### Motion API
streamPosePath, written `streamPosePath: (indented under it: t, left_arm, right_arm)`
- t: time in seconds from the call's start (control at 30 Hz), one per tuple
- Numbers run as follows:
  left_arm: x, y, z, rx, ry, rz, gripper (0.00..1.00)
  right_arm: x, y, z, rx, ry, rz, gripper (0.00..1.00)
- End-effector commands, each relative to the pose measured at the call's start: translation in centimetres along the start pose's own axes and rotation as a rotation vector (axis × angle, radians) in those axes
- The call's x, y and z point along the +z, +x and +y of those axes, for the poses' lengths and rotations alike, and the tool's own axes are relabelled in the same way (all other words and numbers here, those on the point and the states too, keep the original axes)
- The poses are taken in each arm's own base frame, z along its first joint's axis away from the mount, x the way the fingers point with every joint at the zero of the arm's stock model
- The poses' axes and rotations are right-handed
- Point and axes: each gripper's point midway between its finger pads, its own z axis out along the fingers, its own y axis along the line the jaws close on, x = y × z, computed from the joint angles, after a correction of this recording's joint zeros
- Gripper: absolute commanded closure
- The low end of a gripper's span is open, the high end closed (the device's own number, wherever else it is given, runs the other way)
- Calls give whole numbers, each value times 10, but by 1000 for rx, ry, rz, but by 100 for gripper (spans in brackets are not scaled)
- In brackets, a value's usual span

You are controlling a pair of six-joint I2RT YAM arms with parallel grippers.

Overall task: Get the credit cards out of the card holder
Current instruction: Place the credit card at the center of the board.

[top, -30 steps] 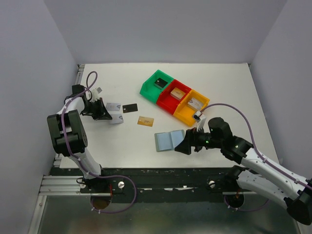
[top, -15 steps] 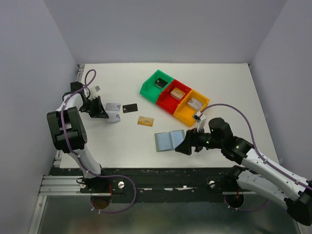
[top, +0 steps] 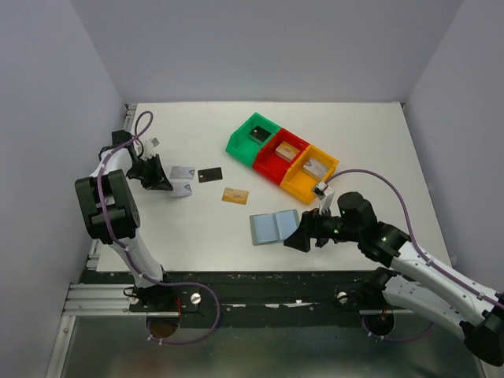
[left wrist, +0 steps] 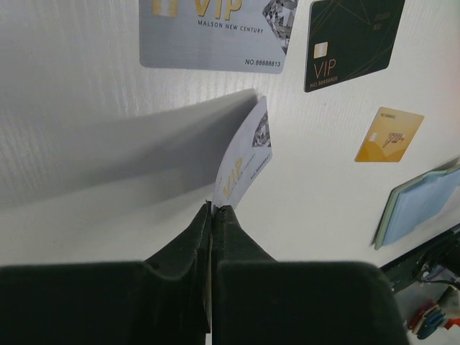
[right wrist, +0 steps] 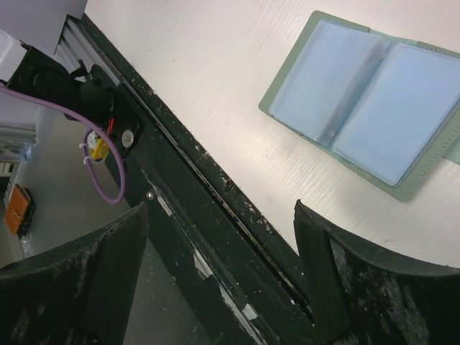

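Along the bottom of the top view runs the table's black, scuffed near edge rail. The right gripper hangs just over it, lower right of centre, jaws spread wide with nothing between them. Just beside its fingertips, towards the middle of the frame, the soft grey-blue bifold card holder lies spread open and flat. Its two clear-pocketed panels face up, and one edge sits near the rail without touching it. A little further in, the thin tan-gold card lies flat and apart from everything, with bare white tabletop all round it. At the left of the frame the left gripper is closed tight on the edge of a thin silver-white card. That card stands tilted on its side, and its far corner seems to meet its own shadow on the surface. Just beyond it a second silver-grey card lies flat, and the black card lies flat beside that, a narrow strip of table separating them. Further back, right of centre, a green plastic bin, a red bin and an orange bin stand touching in a diagonal row. The upper part of the table to the left and right of the bins, up to the grey walls, is open.
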Motion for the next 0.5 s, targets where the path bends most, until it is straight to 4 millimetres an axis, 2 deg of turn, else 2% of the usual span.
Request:
streamPosePath:
  t: [0.0,0.47]
  left_arm:
    - [-4,-6,12,9,-57,-6,86]
    - [-14,-20,12,13,-83,-40,70]
  right_arm:
    - [0,8,-10,-3,36,19,11]
    - [0,9,-11,-3,44,22,11]
